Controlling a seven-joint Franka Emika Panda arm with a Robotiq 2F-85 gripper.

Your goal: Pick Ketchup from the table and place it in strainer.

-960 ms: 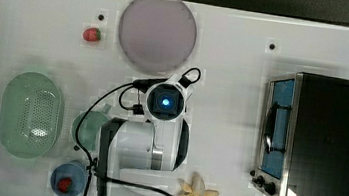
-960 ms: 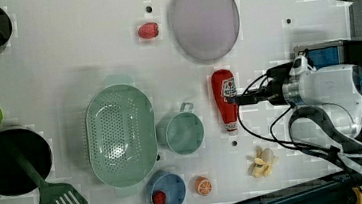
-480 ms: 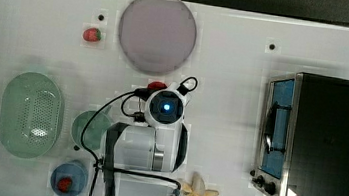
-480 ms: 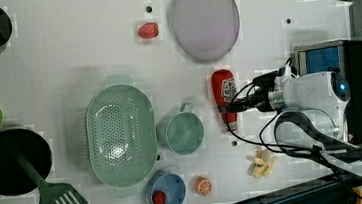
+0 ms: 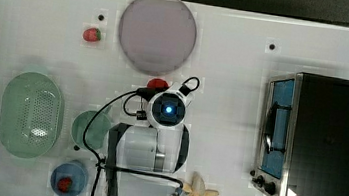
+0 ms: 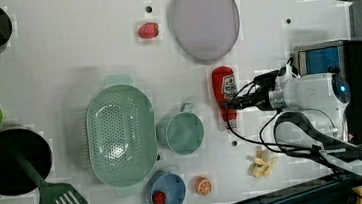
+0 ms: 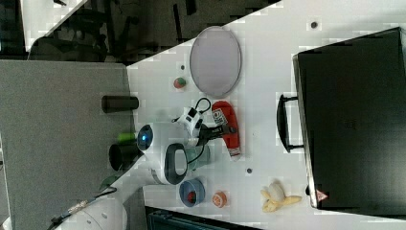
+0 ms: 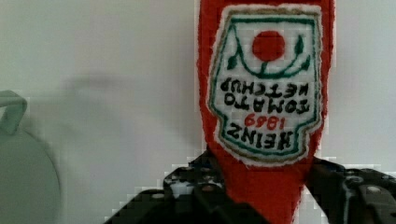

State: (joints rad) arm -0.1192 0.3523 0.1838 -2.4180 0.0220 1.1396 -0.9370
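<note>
The Ketchup (image 6: 222, 85) is a red bottle with a white label, lying flat on the white table between the lilac plate and the mint cup. In the top view its red base (image 5: 157, 83) pokes out from under the arm's wrist. My gripper (image 6: 232, 104) is down over the bottle's tapering half. In the wrist view the black fingers (image 8: 205, 186) press against both sides of the Ketchup (image 8: 261, 84) just past the label, so it is shut on it. The strainer (image 5: 32, 113) is a pale mint oval basket, standing empty at the top view's left, beyond the cup.
A mint cup (image 5: 89, 129) sits between bottle and strainer. A grey-lilac plate (image 5: 157, 33) and a strawberry (image 5: 91, 34) lie farther back. A black oven (image 5: 318, 141) fills the top view's right. A blue bowl (image 5: 67, 179), a banana (image 5: 199, 189), and a dark pot with spatula (image 6: 11, 158) stand nearby.
The arm has shifted over the bottle and come down. The fingers, wide open before, have closed in on the Ketchup's sides. The bottle still lies in the same place.
</note>
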